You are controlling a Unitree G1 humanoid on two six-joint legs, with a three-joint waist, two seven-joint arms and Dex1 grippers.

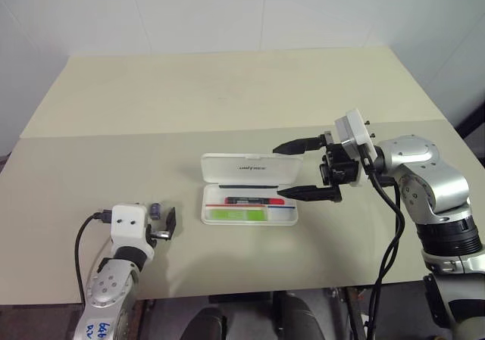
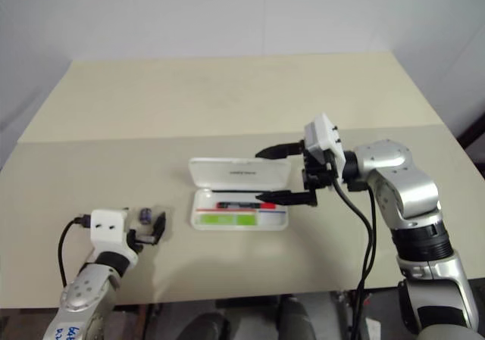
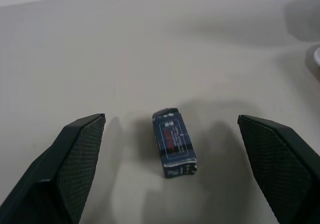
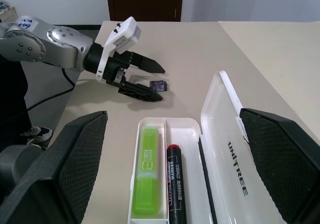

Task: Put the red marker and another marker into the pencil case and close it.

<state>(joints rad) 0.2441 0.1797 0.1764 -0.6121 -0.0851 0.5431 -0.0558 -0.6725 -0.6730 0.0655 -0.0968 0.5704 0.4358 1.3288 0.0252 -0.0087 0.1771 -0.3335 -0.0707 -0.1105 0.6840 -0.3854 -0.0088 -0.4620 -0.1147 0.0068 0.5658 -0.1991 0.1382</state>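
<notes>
Right gripper [image 1: 305, 170] level above open case [image 1: 248, 169], fingers spread wide, empty. Left gripper [image 4: 150, 79] low, wide open around small dark block [image 3: 173, 142]. Lid reads "UNITREE".

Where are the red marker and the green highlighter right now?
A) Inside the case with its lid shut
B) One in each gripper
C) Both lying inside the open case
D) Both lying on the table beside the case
C: the red marker and the highlighter lie side by side in the tray of the case, whose lid stands open.
</notes>
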